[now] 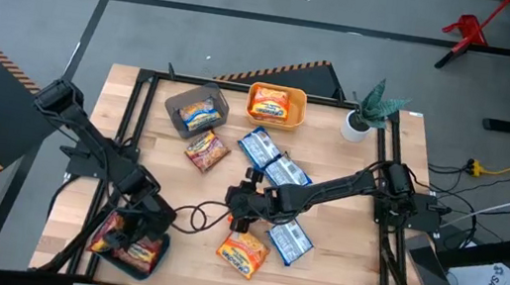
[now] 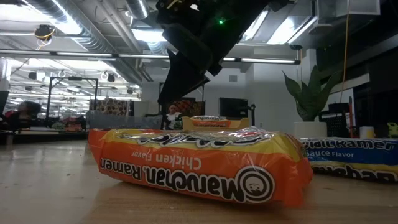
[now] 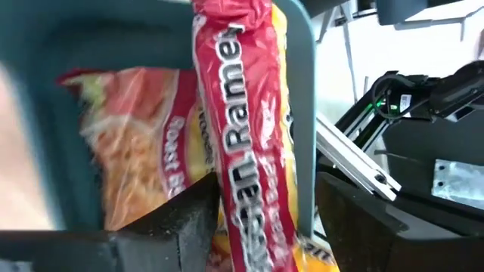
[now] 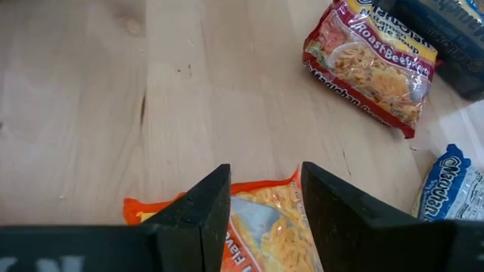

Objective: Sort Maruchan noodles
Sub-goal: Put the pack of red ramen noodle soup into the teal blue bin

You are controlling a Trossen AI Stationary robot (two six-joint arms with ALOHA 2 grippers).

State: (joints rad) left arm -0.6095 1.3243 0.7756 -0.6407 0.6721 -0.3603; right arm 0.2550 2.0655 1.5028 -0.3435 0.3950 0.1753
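lower centre of the overhead frame: the right gripper (image 1: 242,223) hangs with fingers spread just above an orange ramen packet (image 1: 243,252), the packet showing between its fingertips in the right wrist view. at lower left the left gripper (image 1: 135,236) pinches a red packet (image 3: 246,136) on edge over the teal bin (image 1: 153,261), where another red packet (image 3: 132,143) lies. blue packets (image 1: 276,171) sit mid-table; the grey bin (image 1: 180,104) and orange bin (image 1: 260,90) at top each hold one. likely light, crinkly and slippery, with brittle noodles inside; best grasped across the short sides, gently.
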